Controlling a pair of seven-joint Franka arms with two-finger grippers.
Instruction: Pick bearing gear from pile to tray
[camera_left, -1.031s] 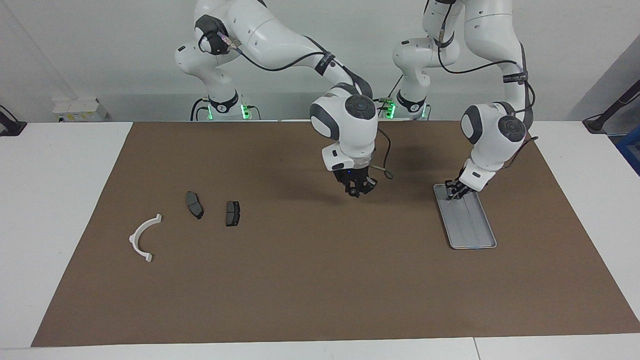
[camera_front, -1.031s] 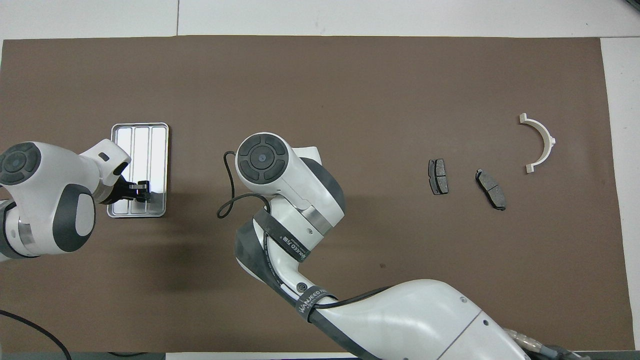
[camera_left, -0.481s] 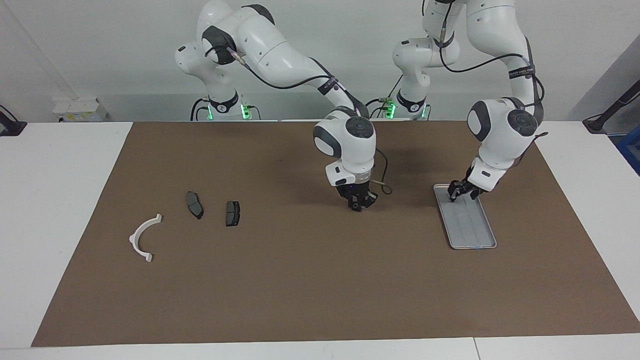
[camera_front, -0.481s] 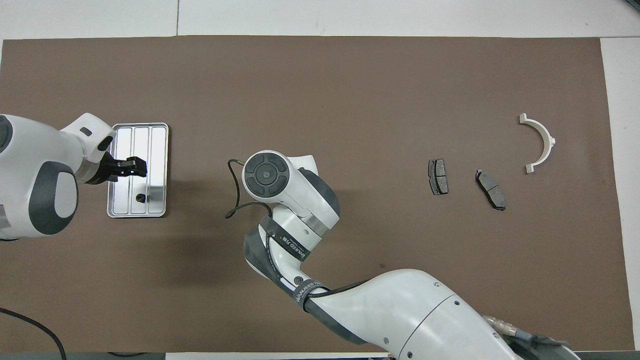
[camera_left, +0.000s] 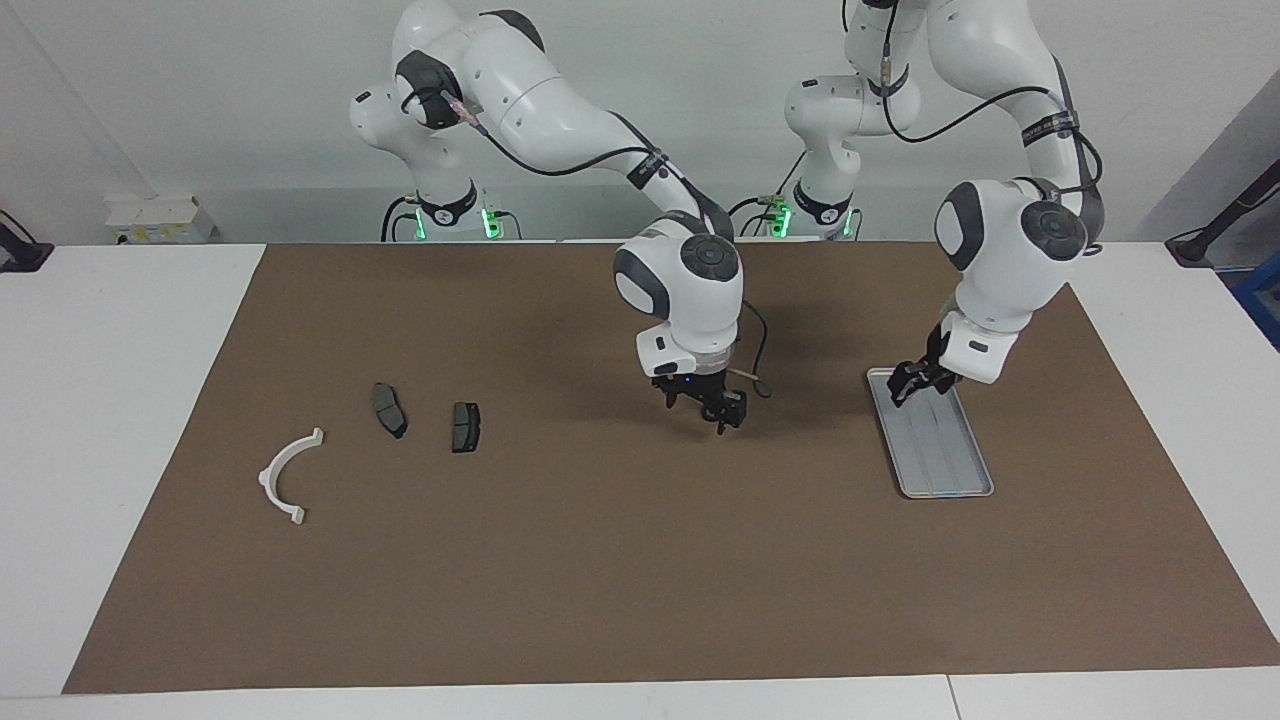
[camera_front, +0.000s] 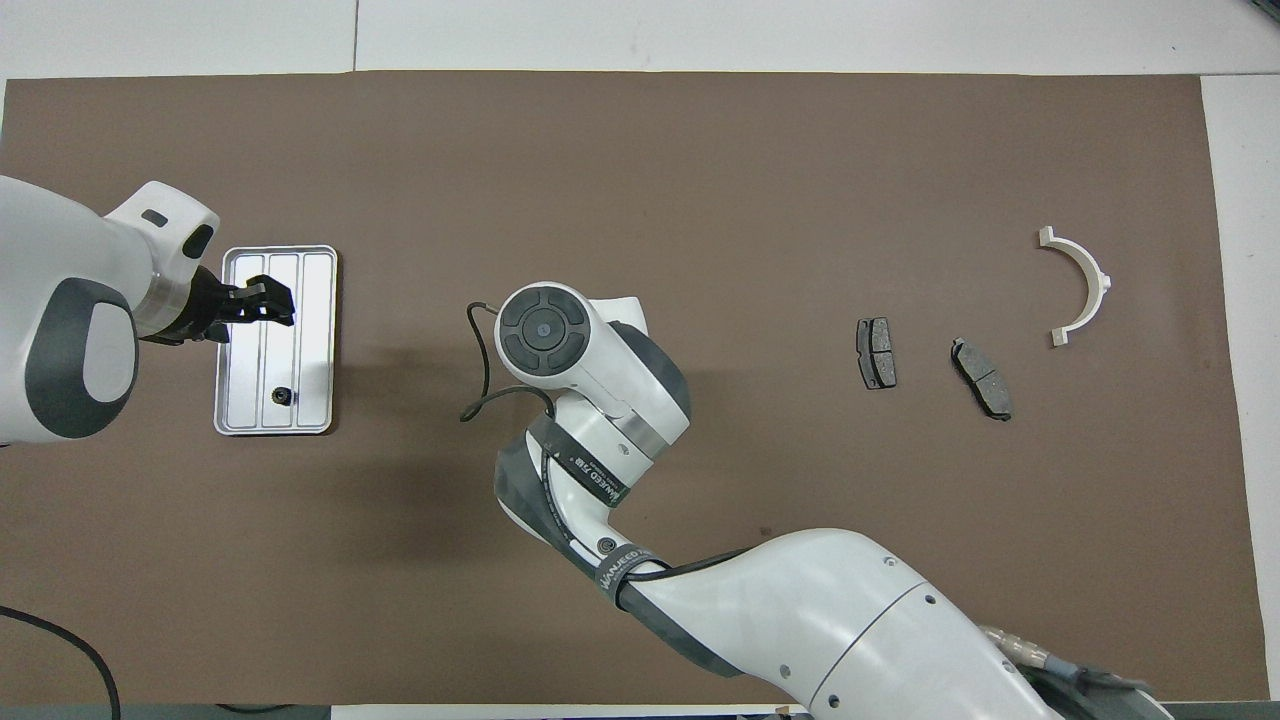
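Observation:
The silver ridged tray (camera_left: 948, 470) lies on the brown mat toward the left arm's end of the table. A small black round piece (camera_front: 281, 397) lies in the tray (camera_front: 316, 300), at its end nearer to the robots. My left gripper (camera_left: 908, 384) hangs open and empty just above the tray; the overhead view shows it (camera_front: 264, 301) over the tray's middle. My right gripper (camera_left: 703, 404) hangs low over the mat's middle. The pile's white half-ring bracket (camera_left: 285, 476) and two dark brake pads (camera_left: 389, 410) (camera_left: 465, 427) lie toward the right arm's end.
The brown mat (camera_left: 600, 560) covers most of the white table. In the overhead view the right arm's wrist (camera_front: 560, 340) hides its own gripper. The bracket (camera_front: 1082, 285) and pads (camera_front: 877, 353) (camera_front: 982, 365) lie apart from each other.
My left gripper let go of the small black piece in the tray and rose away from it. My right gripper sank lower over the mat's middle.

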